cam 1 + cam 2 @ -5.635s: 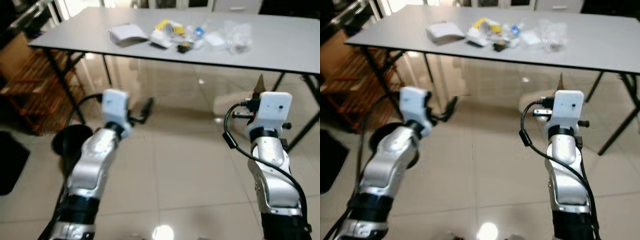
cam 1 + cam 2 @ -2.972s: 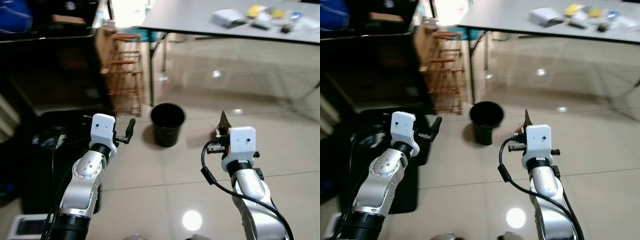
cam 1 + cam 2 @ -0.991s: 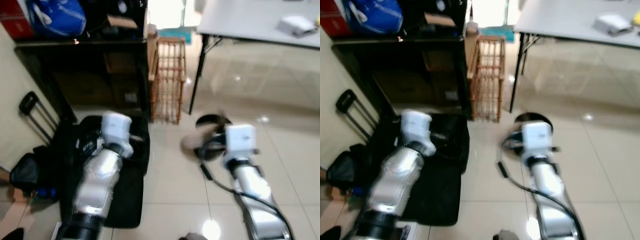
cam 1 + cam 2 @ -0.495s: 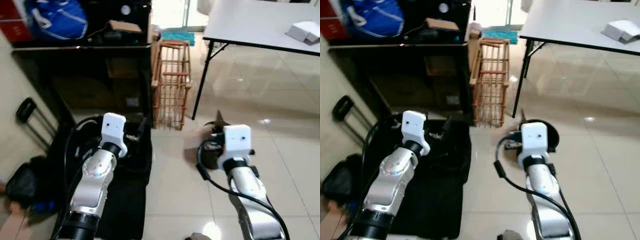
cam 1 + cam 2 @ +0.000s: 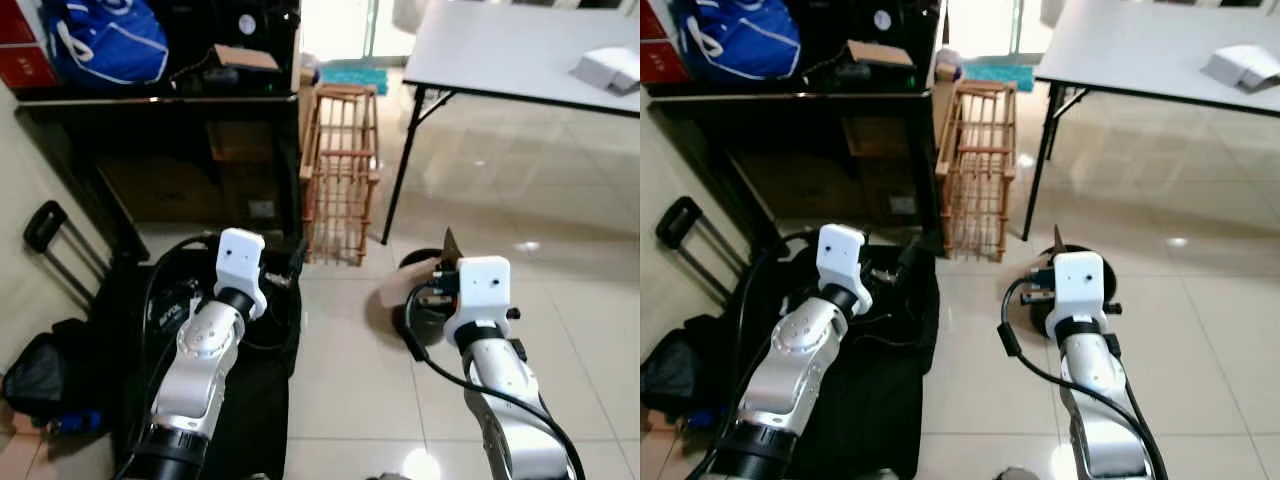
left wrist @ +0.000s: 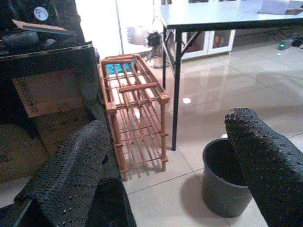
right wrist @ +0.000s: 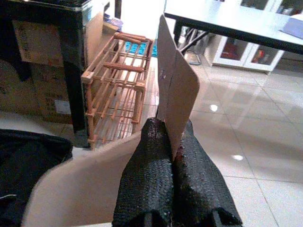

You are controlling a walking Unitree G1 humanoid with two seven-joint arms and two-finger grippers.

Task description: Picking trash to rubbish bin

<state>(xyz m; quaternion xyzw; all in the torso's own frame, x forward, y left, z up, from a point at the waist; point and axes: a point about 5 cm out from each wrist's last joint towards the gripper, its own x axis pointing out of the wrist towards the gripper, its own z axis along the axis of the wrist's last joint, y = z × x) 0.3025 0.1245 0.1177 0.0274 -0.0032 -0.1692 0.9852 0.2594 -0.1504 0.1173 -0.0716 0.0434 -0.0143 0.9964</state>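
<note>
While the right pincer pinches a flat piece of tan cardboard between its closed fingers, the card stands up past the fingertips, thin, plain, with a rounded corner and no print I can read. From the head camera, that cardboard pokes up as a small point just above the black bin, which sits on the tiled floor beside a wooden rack. Through the left wrist camera, the left pincer is spread wide and empty, with the bin seemingly near one finger. A grey surface carries a white box.
</note>
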